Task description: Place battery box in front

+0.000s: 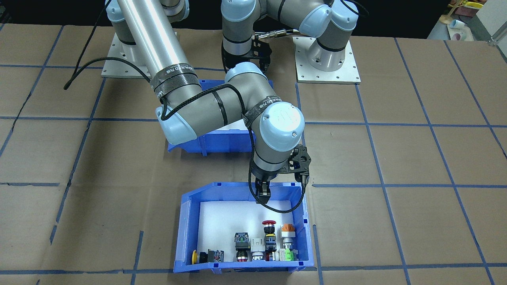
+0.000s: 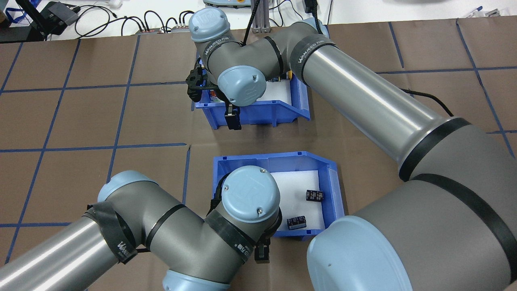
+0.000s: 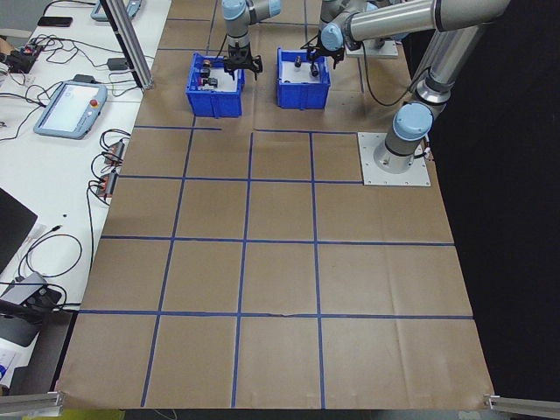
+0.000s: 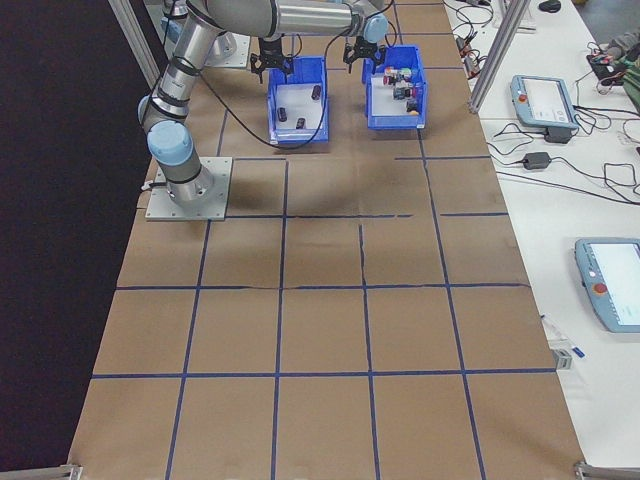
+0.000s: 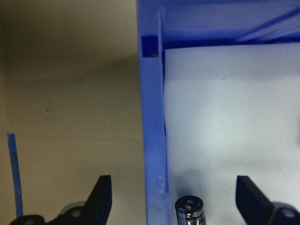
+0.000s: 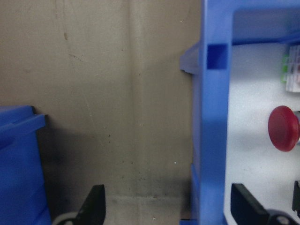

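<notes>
The battery box (image 2: 278, 159), a blue bin with a white liner, holds three dark batteries (image 2: 314, 195) and lies close to the robot. My left gripper (image 2: 262, 252) is open at its near wall. In the left wrist view that gripper (image 5: 176, 197) has one finger on each side of the blue wall (image 5: 152, 140), and a battery (image 5: 190, 208) stands just inside. The alike bin of colourful switches (image 1: 186, 221) lies farther out. My right gripper (image 1: 262, 196) is open over that bin's wall (image 6: 213, 140), beside a red button (image 6: 283, 127).
The two bins lie one behind the other with a strip of brown table between them (image 2: 258, 139). Both arms' mounting plates (image 1: 326, 75) flank the battery box. Cables (image 2: 121, 20) and teach pendants (image 4: 545, 95) lie on the white bench beyond the table.
</notes>
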You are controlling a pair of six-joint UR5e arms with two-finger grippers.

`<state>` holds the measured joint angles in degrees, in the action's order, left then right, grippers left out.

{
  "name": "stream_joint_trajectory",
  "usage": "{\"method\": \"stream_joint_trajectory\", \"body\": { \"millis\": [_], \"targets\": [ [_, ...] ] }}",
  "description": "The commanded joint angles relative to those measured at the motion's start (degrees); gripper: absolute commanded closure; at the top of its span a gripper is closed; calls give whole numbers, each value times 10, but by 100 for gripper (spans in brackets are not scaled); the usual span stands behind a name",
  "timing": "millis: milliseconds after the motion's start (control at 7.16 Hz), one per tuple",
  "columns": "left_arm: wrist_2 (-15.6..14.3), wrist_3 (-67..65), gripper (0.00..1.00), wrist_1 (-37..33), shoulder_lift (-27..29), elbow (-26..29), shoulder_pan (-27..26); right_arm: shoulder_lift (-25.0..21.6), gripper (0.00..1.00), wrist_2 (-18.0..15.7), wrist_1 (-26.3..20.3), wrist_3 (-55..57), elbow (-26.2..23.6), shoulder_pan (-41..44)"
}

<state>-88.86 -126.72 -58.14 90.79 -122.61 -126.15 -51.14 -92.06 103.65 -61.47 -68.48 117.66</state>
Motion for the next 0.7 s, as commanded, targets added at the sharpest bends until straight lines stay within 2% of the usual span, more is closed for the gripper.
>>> {"method": "stream_joint_trajectory", "body": {
  "millis": [0, 140, 279, 419, 559],
  "targets": [
    [0, 1, 14, 1, 10, -4, 0, -5, 80, -11, 1, -3, 7, -1],
    [0, 2, 22, 4, 18, -4, -1, -9, 92, -12, 1, -5, 10, -5],
    [0, 2, 27, 19, 20, -5, -1, -16, 93, -14, 8, -6, 18, -8],
    [0, 2, 27, 18, 20, -7, 0, -23, 93, -25, 8, -12, 29, -16],
    [0, 9, 36, 19, 22, -14, -1, -34, 94, -26, 6, -28, 30, -30]
  ]
}}
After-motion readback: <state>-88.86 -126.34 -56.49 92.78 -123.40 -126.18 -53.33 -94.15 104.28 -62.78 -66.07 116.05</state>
